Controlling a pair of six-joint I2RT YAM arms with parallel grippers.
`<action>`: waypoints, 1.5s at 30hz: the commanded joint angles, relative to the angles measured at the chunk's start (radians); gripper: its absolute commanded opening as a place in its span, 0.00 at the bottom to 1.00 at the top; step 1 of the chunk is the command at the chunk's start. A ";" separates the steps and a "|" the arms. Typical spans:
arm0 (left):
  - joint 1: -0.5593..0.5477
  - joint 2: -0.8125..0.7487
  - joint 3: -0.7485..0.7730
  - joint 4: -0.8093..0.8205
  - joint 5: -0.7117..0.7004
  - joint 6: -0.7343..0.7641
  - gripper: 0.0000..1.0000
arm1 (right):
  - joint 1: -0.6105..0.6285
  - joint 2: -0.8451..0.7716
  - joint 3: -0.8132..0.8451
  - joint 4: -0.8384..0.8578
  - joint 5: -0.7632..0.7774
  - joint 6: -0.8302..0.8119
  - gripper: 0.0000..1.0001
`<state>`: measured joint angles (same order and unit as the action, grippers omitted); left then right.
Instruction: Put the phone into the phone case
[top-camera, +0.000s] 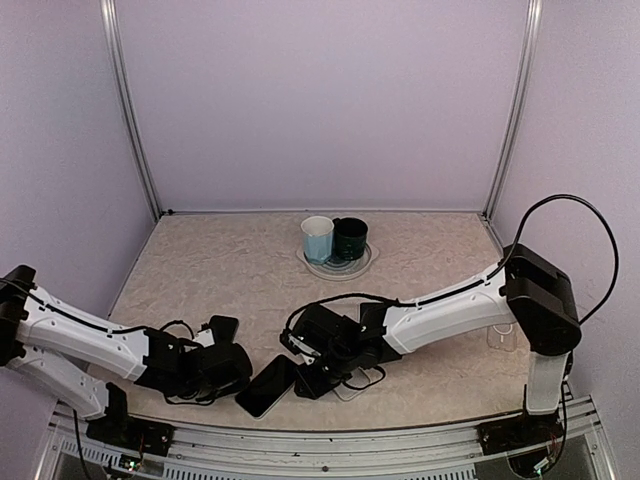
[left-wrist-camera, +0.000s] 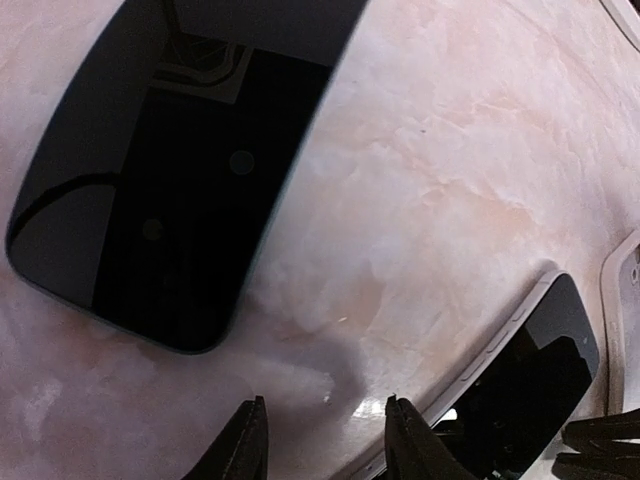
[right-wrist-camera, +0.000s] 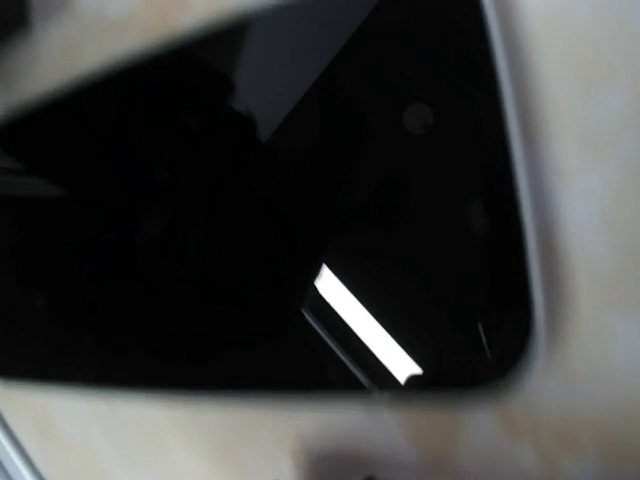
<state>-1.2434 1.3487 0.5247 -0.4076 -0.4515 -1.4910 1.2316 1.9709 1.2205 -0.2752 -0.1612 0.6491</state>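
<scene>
A black phone (top-camera: 265, 386) lies flat on the table near the front edge, between my two grippers. In the left wrist view it is the glossy slab (left-wrist-camera: 170, 170) at the lower right. My left gripper (top-camera: 236, 372) is open and empty, its tips (left-wrist-camera: 325, 412) over bare table. The phone, dark with a pale rim (left-wrist-camera: 530, 370), lies by the right fingertip (left-wrist-camera: 400, 425). My right gripper (top-camera: 318, 372) hovers low over a clear outline (top-camera: 358, 386). The right wrist view is blurred, filled by a black glossy surface (right-wrist-camera: 250, 220), and its fingers do not show.
A pale blue cup (top-camera: 318, 240) and a dark green cup (top-camera: 350, 238) stand on a clear plate (top-camera: 340, 266) at the back centre. A small clear object (top-camera: 500, 338) sits by the right arm. Purple walls close in the table on three sides.
</scene>
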 joint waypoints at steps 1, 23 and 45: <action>-0.020 0.093 -0.021 0.069 0.143 0.048 0.38 | -0.038 0.065 0.059 0.011 0.023 0.006 0.19; -0.169 0.025 0.098 0.248 0.011 0.240 0.36 | -0.099 0.020 0.207 -0.148 0.215 -0.075 0.42; -0.033 -0.317 0.323 -0.478 -0.494 0.092 0.99 | 0.074 0.282 0.493 -0.388 0.275 -0.003 0.99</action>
<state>-1.3422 1.0149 0.8436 -0.8322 -0.9306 -1.4715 1.2964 2.2200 1.6821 -0.6128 0.1329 0.6445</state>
